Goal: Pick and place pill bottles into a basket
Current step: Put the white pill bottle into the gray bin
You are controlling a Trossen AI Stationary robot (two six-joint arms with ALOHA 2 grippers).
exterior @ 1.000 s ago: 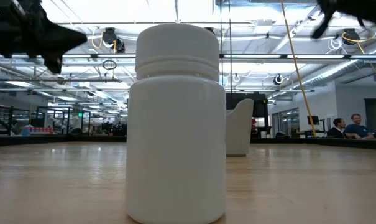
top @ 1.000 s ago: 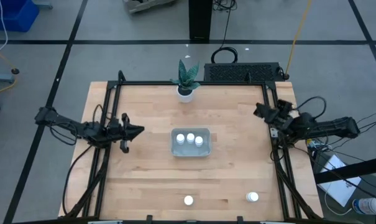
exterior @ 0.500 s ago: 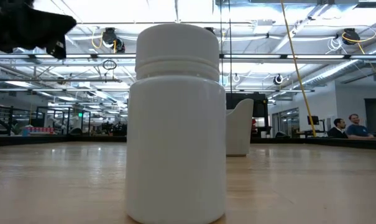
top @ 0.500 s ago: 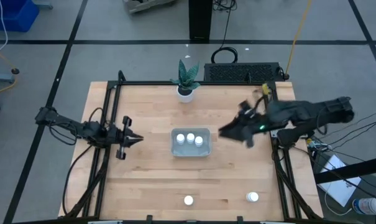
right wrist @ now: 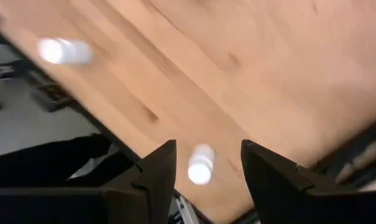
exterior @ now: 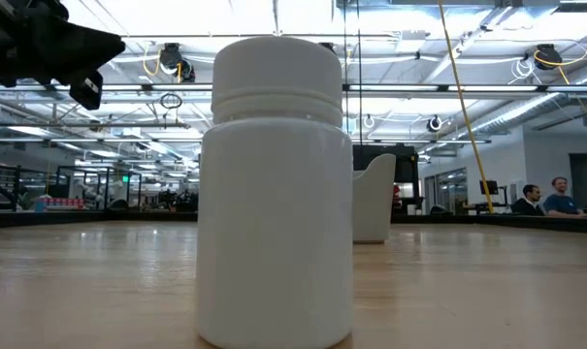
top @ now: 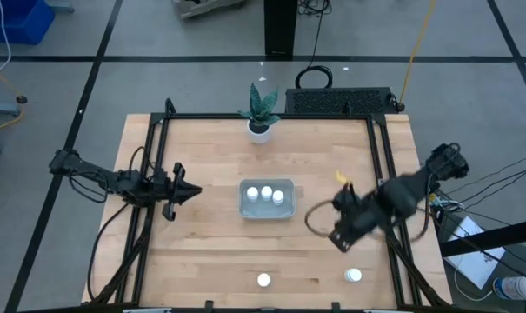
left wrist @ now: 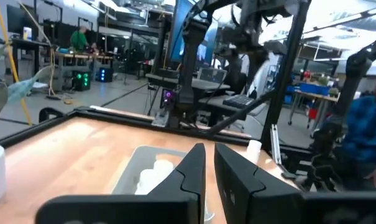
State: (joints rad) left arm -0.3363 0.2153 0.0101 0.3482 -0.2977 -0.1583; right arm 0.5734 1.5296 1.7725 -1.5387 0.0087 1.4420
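The pale grey-blue basket (top: 267,199) sits mid-table with three white pill bottles (top: 266,192) in it; it also shows in the left wrist view (left wrist: 135,169). Two more bottles stand on the table near its front edge: one at the middle (top: 263,280), which stands large in the low view (exterior: 276,194), and one to the right (top: 354,276). My right gripper (top: 337,236) is open, points down and hangs high above the right bottle (right wrist: 201,164). My left gripper (top: 198,190) is shut and empty, level, left of the basket (left wrist: 210,171).
A small plant in a white pot (top: 260,129) stands at the table's far edge, and a black ribbed box (top: 339,101) lies behind it. A black frame (top: 382,187) runs along the table's sides. People sit in the room beyond (exterior: 550,197).
My right arm has swung from the table's right edge in over the table beside the basket, then toward the near right, and has tipped its gripper down over the right bottle. The bottles and the basket have stayed in place.
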